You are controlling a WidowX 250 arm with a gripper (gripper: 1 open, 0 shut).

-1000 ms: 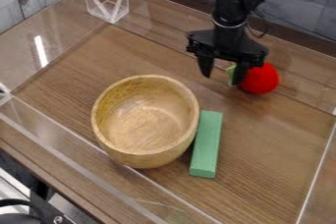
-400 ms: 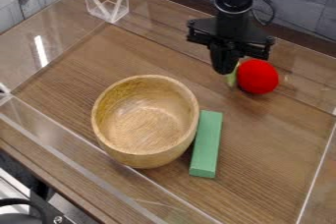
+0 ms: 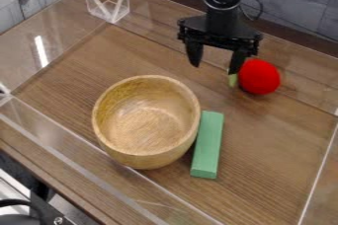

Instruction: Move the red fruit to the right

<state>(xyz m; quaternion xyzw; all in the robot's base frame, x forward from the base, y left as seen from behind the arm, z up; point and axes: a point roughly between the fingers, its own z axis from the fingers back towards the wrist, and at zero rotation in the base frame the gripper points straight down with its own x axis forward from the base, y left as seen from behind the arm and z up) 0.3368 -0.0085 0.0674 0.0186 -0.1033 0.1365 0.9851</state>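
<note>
Your tool hangs spread and empty, just left of the red fruit, which sits on the bench at far right. If it needs more travel, centre over it before closing.

My gripper now spread wide, lifted slightly, shifted left, clear of red fruit; a second ago fingers were just left of it.

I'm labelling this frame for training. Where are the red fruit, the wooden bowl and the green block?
red fruit (image 3: 260, 76), camera view, middle of its red body.
wooden bowl (image 3: 111, 100), camera view, left rim.
green block (image 3: 209, 144), camera view, middle of its top face.
</note>
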